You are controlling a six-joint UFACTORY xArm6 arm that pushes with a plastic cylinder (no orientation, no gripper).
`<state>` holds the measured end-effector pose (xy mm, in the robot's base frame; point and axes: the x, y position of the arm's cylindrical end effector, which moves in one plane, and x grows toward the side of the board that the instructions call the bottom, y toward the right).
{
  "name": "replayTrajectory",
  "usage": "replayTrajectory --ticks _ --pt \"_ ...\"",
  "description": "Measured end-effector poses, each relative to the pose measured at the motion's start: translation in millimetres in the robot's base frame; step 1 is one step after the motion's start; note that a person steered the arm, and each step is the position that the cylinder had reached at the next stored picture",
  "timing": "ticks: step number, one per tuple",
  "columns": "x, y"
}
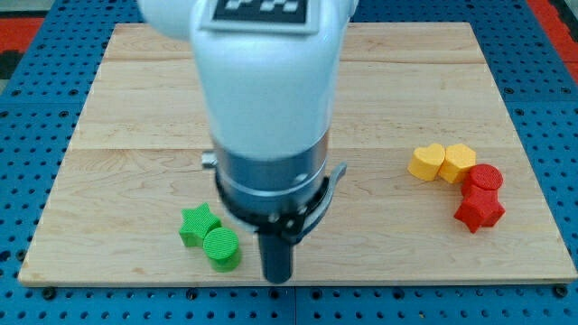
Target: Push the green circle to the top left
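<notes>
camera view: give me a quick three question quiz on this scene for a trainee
1. True or false: the green round cylinder block touches the green star-shaped block.
2. On which side of the green cylinder is my tip? A the view's left; B the view's right; C the view's top.
3. Fill in: near the wooden board's right edge, beside the yellow heart-shaped block and the yellow hexagonal block, sit two ___ blocks.

Key: 1 true; 2 B; 3 red (a red round block and a red star-shaped block).

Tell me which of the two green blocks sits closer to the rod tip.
The green circle: it sits just to the view's left of my tip. The green star touches the circle's upper left side, farther from the tip.
</notes>
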<state>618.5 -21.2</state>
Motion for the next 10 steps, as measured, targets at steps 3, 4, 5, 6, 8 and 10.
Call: replayTrajectory --ticks 3,4,5,6,8,10 --pt "-0.3 -22.7" --pt "-9.7 -44.6" --pt "-30.4 -47.6" --pt "-50.0 -47.6" --pt "-78.5 -131.5" --pt "-127.6 -149.2"
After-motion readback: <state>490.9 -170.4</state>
